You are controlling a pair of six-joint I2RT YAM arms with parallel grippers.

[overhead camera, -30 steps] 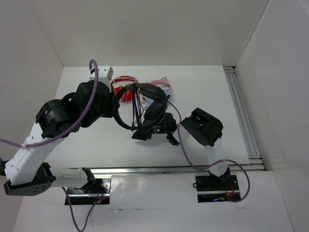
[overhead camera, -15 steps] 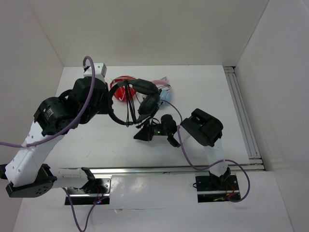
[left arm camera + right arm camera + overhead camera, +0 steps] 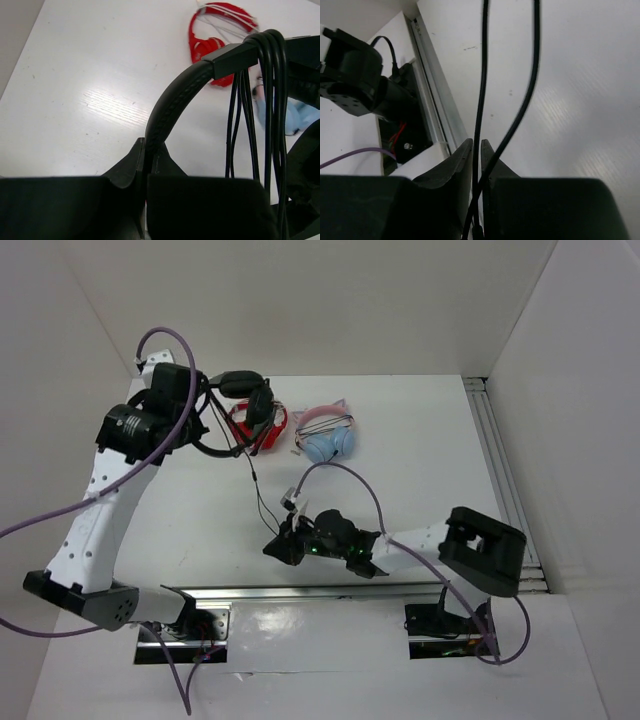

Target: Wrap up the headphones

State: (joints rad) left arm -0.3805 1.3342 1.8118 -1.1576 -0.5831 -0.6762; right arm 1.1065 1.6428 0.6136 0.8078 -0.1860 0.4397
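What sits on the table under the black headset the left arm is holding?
The red headphones lie on the table beneath the raised black headphones. The light-blue pair lies in plain sight to the right of the red pair.

The left arm rises from its base and stretches to the bench's far left corner, wrist turned rightward, the left gripper (image 3: 145,150) with its fingers pinched on the band of the headphones (image 3: 167,102). The right arm lies low, stretched leftward along the near edge, the right gripper (image 3: 476,146) with its fingers closed on the cable (image 3: 482,75).
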